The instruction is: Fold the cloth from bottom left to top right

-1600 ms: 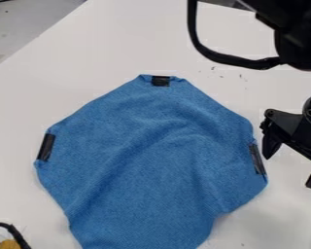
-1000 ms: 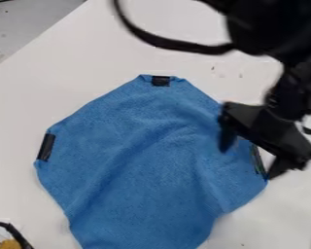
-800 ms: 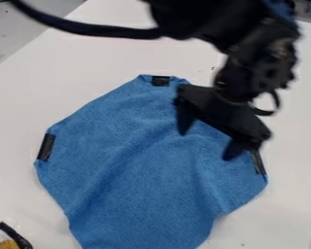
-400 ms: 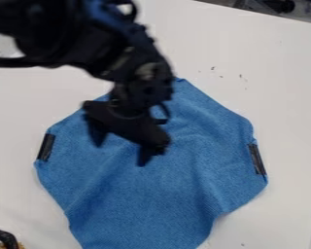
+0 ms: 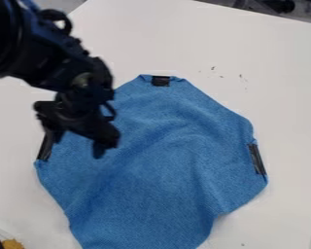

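Creased blue cloth (image 5: 164,165) with black tape strips (image 5: 161,81), spread on white worktop (image 5: 275,73), dark specks (image 5: 241,77) nearby, gripper (image 5: 76,147) over image-left edge, released, fingers apart.

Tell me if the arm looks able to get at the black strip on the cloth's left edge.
Probably yes: the open gripper hangs by that strip, and nothing seems to lie on the cloth there, though the gripper's height is unclear.

The gripper (image 5: 77,144) is hanging, fingers apart, over the view's left side of the blue cloth (image 5: 158,180), which is lying spread and rumpled on the worktop (image 5: 281,92).
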